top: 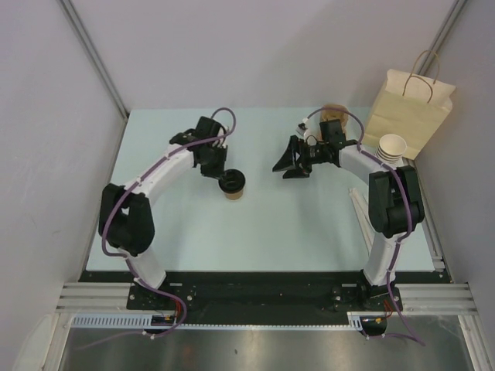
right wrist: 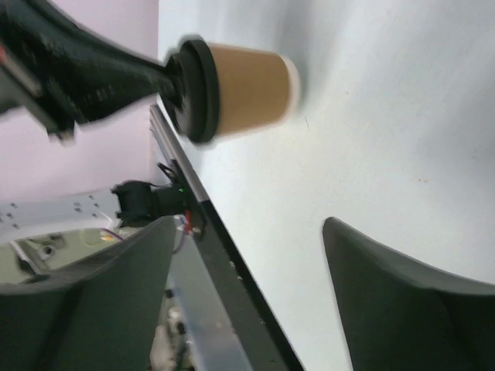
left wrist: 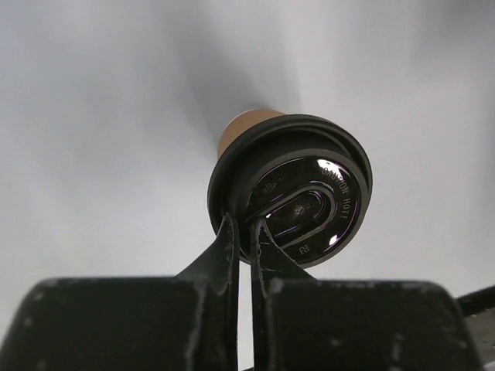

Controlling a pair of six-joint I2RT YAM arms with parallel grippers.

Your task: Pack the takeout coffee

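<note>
The left gripper (left wrist: 246, 226) is clamped on the lidded takeout coffee's (top: 233, 188) rim, left of the right gripper (top: 288, 167), which is wide open and empty.

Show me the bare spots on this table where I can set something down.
Widest free patch: the near half of the pale table, in front of the lidded brown paper cup. Also bare: the far strip between the left gripper and the right gripper. Crowded: the far right corner, with the tan paper bag and stacked white cups.
</note>
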